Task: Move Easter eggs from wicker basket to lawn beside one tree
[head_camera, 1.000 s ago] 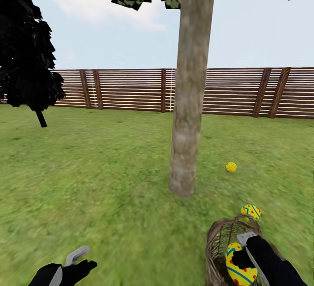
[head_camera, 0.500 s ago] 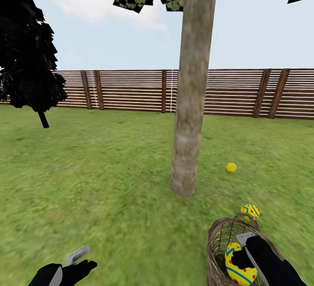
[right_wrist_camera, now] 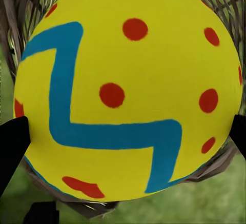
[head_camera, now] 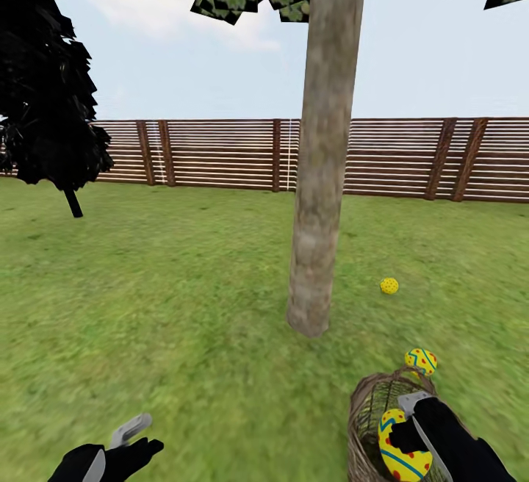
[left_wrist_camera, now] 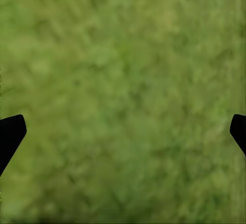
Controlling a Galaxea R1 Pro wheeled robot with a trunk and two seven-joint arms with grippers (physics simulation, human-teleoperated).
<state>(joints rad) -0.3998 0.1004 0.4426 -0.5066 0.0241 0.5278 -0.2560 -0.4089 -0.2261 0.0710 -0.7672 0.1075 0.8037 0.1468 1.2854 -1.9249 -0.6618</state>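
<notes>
The right gripper (head_camera: 408,423) has its jaws clamped on an Easter egg (head_camera: 401,450) over the wicker basket (head_camera: 365,412), while the left gripper (head_camera: 123,444) hangs jaws apart over the lawn (head_camera: 184,306).

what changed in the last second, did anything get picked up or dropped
Barely anything moved; the slight drift of tree and fence comes from the camera. The right claw stays on the egg above the wicker basket. The left claw still hangs open over the lawn. Two eggs lie unmoved there.
</notes>
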